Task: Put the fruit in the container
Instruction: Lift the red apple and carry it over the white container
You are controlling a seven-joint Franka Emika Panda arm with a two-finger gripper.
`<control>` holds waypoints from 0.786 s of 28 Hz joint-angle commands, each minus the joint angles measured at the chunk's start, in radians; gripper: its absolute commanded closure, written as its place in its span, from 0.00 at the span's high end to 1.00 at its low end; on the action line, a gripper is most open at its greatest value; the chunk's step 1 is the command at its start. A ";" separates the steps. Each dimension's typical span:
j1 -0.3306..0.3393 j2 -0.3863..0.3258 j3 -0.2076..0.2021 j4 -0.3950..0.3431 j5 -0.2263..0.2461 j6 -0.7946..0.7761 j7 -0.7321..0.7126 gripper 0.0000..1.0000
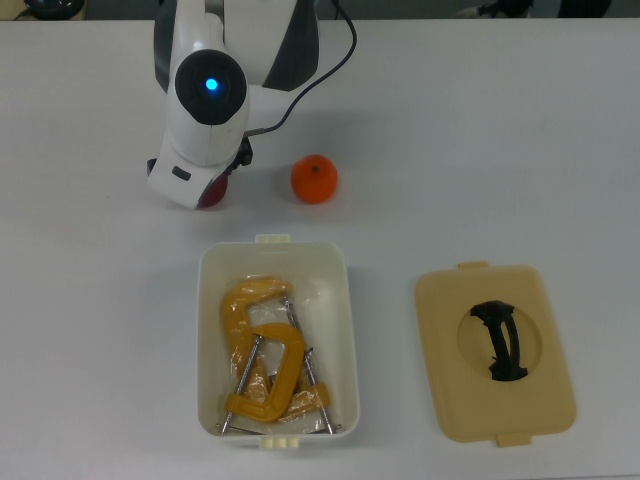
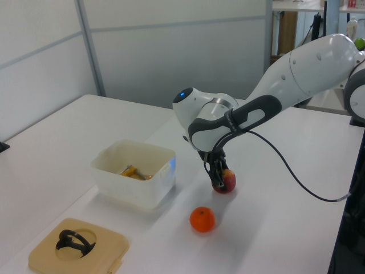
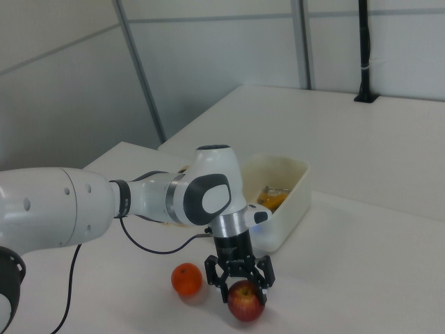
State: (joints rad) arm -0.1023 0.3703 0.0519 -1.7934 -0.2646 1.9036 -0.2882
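Note:
The fruit is a dark red apple [image 3: 246, 303] and an orange [image 3: 187, 280], both lying on the white table. My gripper [image 3: 245, 288] points down at a tilt over the apple, open, with one finger on each side of its upper half. In the top view the wrist covers the apple [image 1: 212, 193] except for a red sliver, and the orange [image 1: 314, 179] lies free to the top view's right of it. The container [image 1: 350, 330] is a white tub below them in the top view, holding yellow C-clamps [image 1: 262, 360]. The left view shows the apple [image 2: 227, 181] beyond the orange [image 2: 202, 219].
A beige lid [image 1: 445, 400] with a black handle lies flat at the top view's right of the container. The arm's black cable [image 2: 296, 171] loops over the table behind the apple. The container [image 2: 134, 180] stands between the lid [image 2: 80, 251] and the arm in the left view.

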 commanded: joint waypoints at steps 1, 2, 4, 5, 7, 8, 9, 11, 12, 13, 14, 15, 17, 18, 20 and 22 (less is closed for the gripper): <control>0.000 -0.022 -0.003 0.005 -0.007 0.009 0.027 0.00; 0.000 -0.028 -0.003 0.018 -0.004 0.003 0.035 0.00; 0.001 -0.042 -0.001 0.043 0.005 -0.023 0.066 0.00; 0.003 -0.051 -0.001 0.083 0.037 -0.047 0.107 0.00; 0.003 -0.056 -0.001 0.136 0.086 -0.069 0.141 0.00; 0.003 -0.059 -0.003 0.164 0.111 -0.077 0.155 0.00; 0.003 -0.059 -0.003 0.196 0.135 -0.081 0.165 0.00; 0.003 -0.054 -0.003 0.267 0.197 -0.080 0.202 0.00; 0.003 -0.054 -0.003 0.281 0.209 -0.077 0.214 0.00; 0.003 -0.051 -0.003 0.295 0.229 -0.064 0.242 0.00; 0.004 -0.048 -0.003 0.301 0.234 -0.051 0.253 0.00; 0.007 -0.045 -0.001 0.308 0.235 -0.025 0.265 0.01; 0.012 -0.042 0.000 0.310 0.238 0.052 0.297 0.01; 0.012 -0.041 0.005 0.309 0.245 0.095 0.320 0.01; 0.009 -0.027 0.042 0.299 0.255 0.233 0.412 0.02; 0.009 -0.016 0.057 0.292 0.245 0.300 0.466 0.02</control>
State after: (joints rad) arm -0.0989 0.3155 0.0685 -1.4995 -0.0264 2.0339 0.0366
